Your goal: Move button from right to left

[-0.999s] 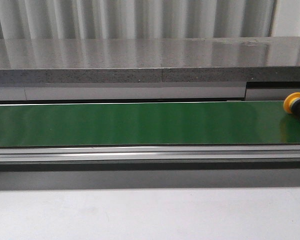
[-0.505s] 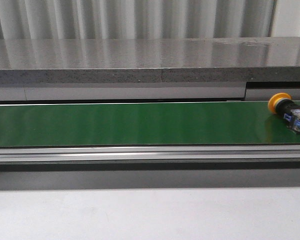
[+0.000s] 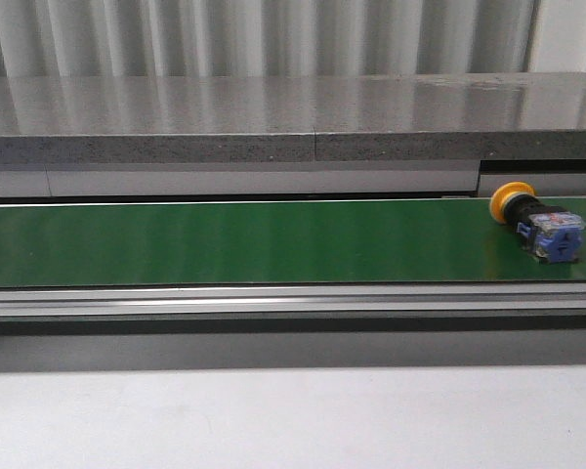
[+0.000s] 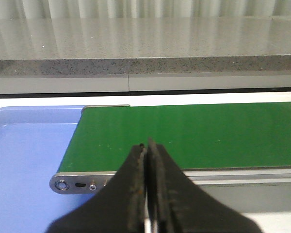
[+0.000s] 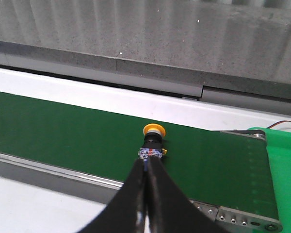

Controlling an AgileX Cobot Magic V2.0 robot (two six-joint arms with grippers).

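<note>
Green conveyor worktop [image 3: 273, 242] under grey ledge. The button [image 5: 152, 143] lies on its side just ahead of the right tool [image 5: 146, 171], whose jaws are closed and empty, as are the left tool's [image 4: 146, 150]. Risk: unopened jaws knock the button rolling.

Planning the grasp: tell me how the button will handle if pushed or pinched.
The button lies on its side on the green belt, so its round yellow cap may make it roll or pivot. The boxy contact block should resist rolling and suit pinching. It looks rigid, probably light.
</note>
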